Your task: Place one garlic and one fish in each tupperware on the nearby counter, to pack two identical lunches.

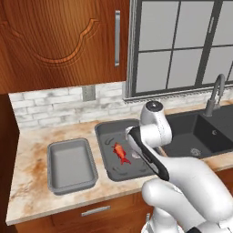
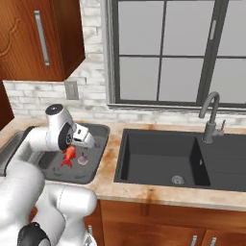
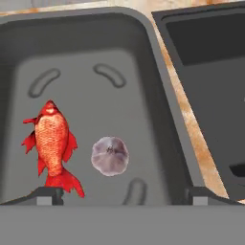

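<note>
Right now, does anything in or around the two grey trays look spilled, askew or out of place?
Nothing stands out. The red-orange fish and pale round garlic bulb lie side by side, apart, inside the larger dark grey tray. The smaller light grey tray sits squarely on the mottled beige counter.

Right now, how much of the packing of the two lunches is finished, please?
About half. The darker tupperware already holds the red fish and one garlic, lying apart on its floor. The gripper hangs open above them, holding nothing. The lighter tupperware on the counter has nothing in it, so its fish and garlic are left.
</note>
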Motion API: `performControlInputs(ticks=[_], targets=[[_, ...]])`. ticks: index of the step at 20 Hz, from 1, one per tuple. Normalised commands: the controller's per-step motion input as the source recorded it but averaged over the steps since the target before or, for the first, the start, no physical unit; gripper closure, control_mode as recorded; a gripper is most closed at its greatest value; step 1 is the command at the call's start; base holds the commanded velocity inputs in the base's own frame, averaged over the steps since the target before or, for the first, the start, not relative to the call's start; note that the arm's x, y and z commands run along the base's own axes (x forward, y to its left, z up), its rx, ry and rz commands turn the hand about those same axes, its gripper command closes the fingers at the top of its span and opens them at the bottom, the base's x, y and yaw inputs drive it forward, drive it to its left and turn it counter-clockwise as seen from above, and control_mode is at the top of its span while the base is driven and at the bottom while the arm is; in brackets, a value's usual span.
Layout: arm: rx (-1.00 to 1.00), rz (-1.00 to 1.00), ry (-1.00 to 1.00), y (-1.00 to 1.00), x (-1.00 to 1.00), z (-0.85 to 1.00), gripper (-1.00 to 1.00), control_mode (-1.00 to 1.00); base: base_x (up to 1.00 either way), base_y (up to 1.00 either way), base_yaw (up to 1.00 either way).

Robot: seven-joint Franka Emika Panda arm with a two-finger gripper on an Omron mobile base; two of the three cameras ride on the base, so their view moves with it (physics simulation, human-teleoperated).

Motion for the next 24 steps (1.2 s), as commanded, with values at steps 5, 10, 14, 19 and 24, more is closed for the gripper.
performControlInputs(ticks=[5,10,14,19,24], targets=[[0.0,0.0,-0.03,-0.18,-0.74,0.57,-1.0,-1.0,0.0,0.0,0.0],[0.0,0.03,-0.07,-0.02,-0.72,0.31,-1.0,-1.0,0.0,0.0,0.0],[0.0,0.02,-0.11,0.0,-0.37,0.03,-1.0,-1.0,0.0,0.0,0.0],[0.0,0.0,0.0,0.0,0.0,0.0,-1.0,1.0,-0.92,0.0,0.11],[0.0,0.0,0.0,0.0,0.0,0.0,-1.0,1.0,-0.99,0.11,0.2]])
